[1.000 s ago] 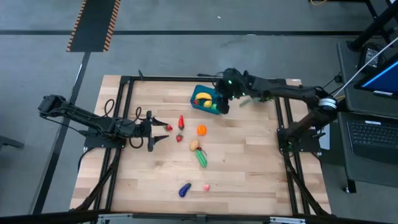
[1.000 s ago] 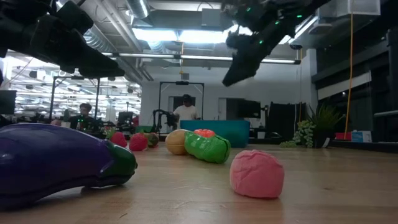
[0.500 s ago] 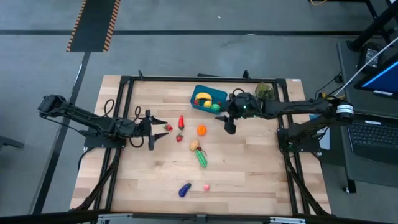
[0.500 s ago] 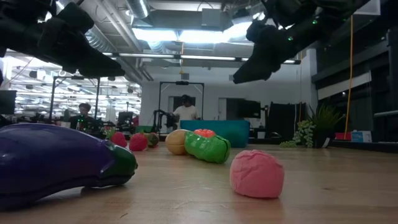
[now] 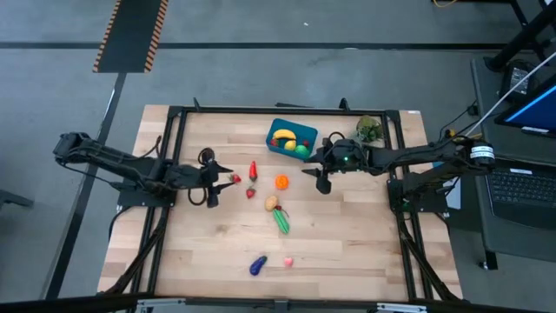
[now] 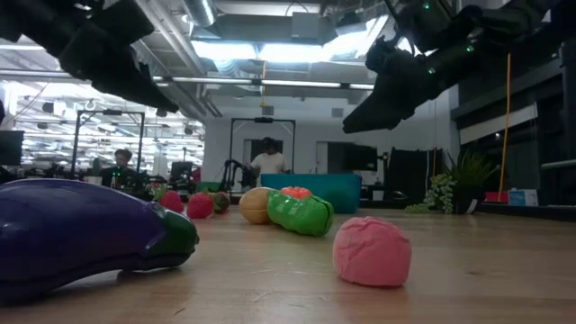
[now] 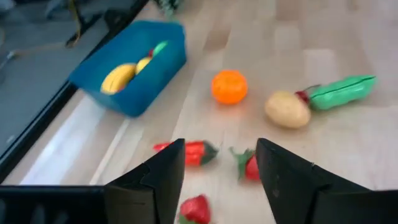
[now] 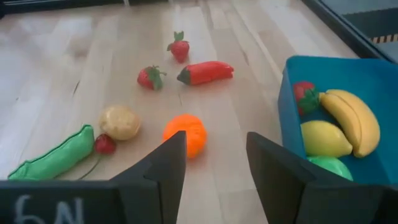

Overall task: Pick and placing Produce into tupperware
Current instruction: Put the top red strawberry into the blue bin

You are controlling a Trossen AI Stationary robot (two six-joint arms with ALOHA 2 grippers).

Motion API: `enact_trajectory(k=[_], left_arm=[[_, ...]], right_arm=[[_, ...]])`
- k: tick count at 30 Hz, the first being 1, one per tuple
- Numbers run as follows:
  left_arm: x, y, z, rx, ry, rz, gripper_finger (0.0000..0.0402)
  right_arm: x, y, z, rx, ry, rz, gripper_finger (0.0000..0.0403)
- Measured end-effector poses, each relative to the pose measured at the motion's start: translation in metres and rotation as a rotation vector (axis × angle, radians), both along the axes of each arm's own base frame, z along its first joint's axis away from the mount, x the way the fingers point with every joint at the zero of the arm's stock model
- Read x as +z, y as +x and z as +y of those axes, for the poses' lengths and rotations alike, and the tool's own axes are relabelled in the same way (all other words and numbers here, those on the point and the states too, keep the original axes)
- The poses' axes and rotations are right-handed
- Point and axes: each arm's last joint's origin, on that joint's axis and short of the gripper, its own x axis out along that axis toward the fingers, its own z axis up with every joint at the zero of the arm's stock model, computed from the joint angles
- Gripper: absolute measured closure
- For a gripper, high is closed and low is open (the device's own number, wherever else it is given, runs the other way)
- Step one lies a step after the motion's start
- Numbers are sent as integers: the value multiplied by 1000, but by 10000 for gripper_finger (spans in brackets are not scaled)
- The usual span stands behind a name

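Right tool [image 5: 322, 177] open, empty, raised beside the tupperware [image 5: 290, 139].

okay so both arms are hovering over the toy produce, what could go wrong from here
1. The red pepper and two strawberries lie close together under the open left gripper; it might nudge one while grabbing another.
2. The open right gripper hovers beside the orange near the tub; it could clip the tub's wall.

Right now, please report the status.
Both grippers open, empty: left gripper near strawberry, right gripper beside tub. Orange nearest, path unobstructed.
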Motion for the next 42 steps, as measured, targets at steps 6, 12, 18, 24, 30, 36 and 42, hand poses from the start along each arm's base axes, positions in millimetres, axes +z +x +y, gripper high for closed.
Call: enact_trajectory(k=[6, 12, 18, 24, 30, 36, 42], left_arm=[[5, 12, 5, 28, -32, 111, 213], [6, 33, 11, 32, -61, 248, 218], [6, 55, 21, 88, -60, 410, 215], [3, 72, 30, 129, -63, 522, 215], [-12, 73, 38, 103, -44, 676, 215], [-21, 76, 37, -28, -94, 732, 215], [-21, 77, 37, -83, -61, 741, 214]], right_arm=[[-6, -3, 1, -9, 20, 15, 232], [-6, -3, 1, -7, 21, 16, 232], [-6, -3, 1, -6, 20, 16, 232], [-6, -3, 1, -6, 20, 19, 232], [-7, -4, 1, -6, 22, 28, 232], [-7, -4, 1, -6, 21, 29, 232], [-7, -4, 1, -6, 22, 28, 232]])
